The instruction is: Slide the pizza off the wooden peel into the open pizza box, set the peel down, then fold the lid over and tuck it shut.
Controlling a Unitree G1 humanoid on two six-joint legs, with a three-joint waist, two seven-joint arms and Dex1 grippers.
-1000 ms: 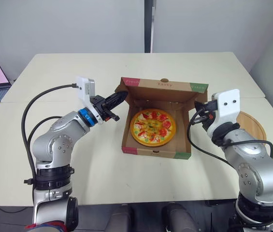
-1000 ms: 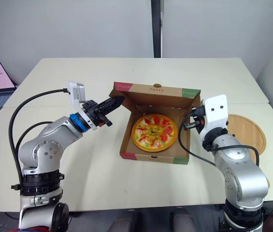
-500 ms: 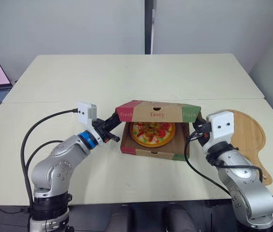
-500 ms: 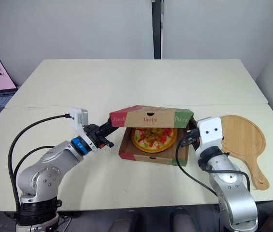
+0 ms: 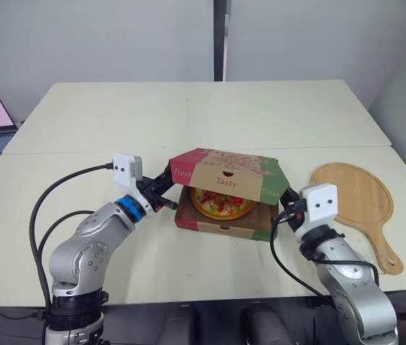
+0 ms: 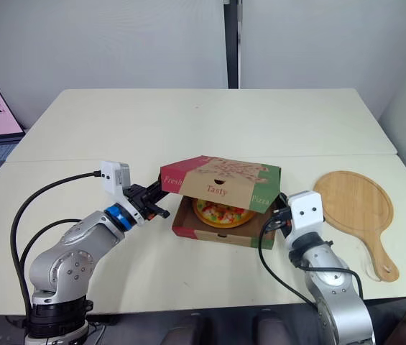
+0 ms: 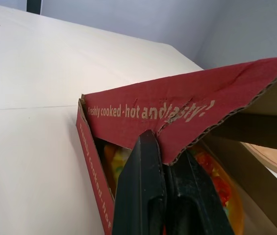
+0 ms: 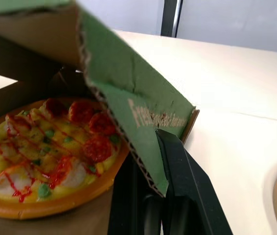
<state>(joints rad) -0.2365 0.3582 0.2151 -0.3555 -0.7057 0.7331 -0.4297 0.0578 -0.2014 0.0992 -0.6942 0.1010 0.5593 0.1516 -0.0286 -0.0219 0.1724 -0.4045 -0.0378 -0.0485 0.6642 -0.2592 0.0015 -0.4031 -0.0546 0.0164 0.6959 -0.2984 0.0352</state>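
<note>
Lid (image 5: 228, 169): brown card, speckled red print, red "Tasty".
Flap at black left fingers (image 7: 138, 196): red, pale lettering.
Flap at black right fingers (image 8: 189, 196): green, pale lettering.
Pizza (image 8: 50, 147): yellow, red slices, green dots, red drizzle, orange rim.
Peel (image 5: 353, 198): pale wood.
Table (image 5: 188, 115): cream.

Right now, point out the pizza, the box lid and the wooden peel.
pizza (image 8: 50, 152): right wrist view, middle of its topping.
box lid (image 5: 225, 165): left eye view, middle of its top face.
wooden peel (image 5: 351, 195): left eye view, middle of its round blade.
</note>
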